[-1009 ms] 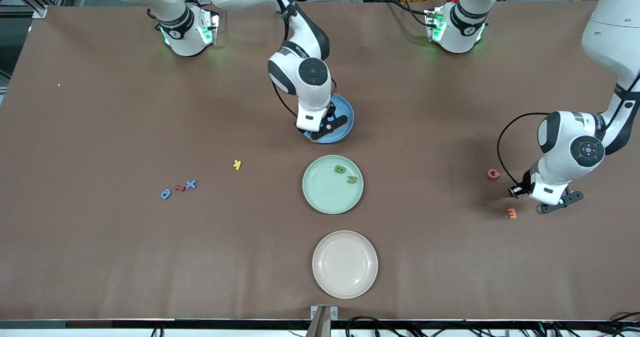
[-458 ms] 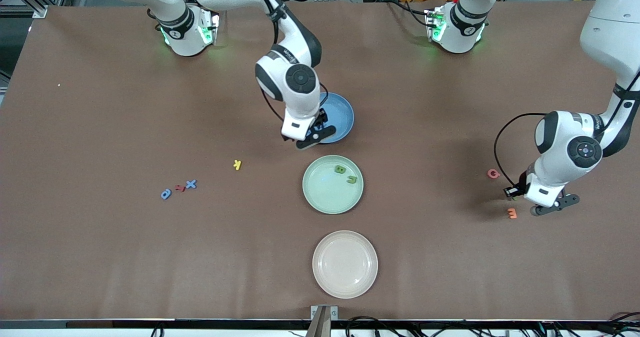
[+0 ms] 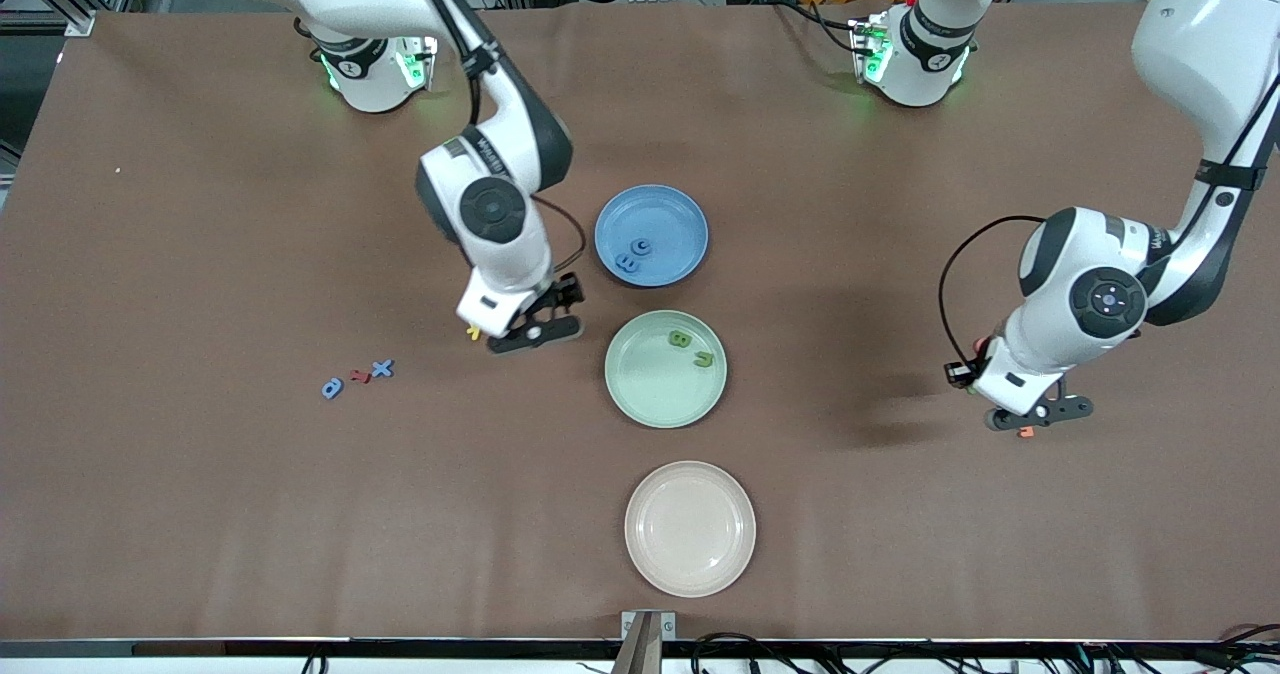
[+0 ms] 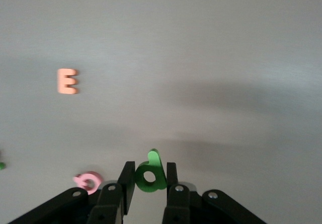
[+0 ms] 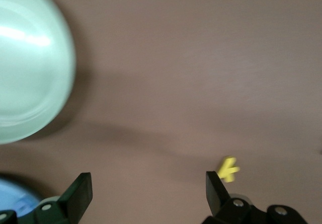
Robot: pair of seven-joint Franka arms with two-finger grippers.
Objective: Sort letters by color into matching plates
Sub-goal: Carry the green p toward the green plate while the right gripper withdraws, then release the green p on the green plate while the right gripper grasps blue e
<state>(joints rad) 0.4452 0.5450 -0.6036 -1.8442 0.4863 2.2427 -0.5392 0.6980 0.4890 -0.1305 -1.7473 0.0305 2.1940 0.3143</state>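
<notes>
2 dark blue foam letters lay in the round blue plastic plate, 2 green foam letters in the mint green plate, mid-desk. The right gripper hung with jaws wide over the yellow foam K. Toward the left arm's edge, the left gripper pinched a green foam letter above the desk.
</notes>
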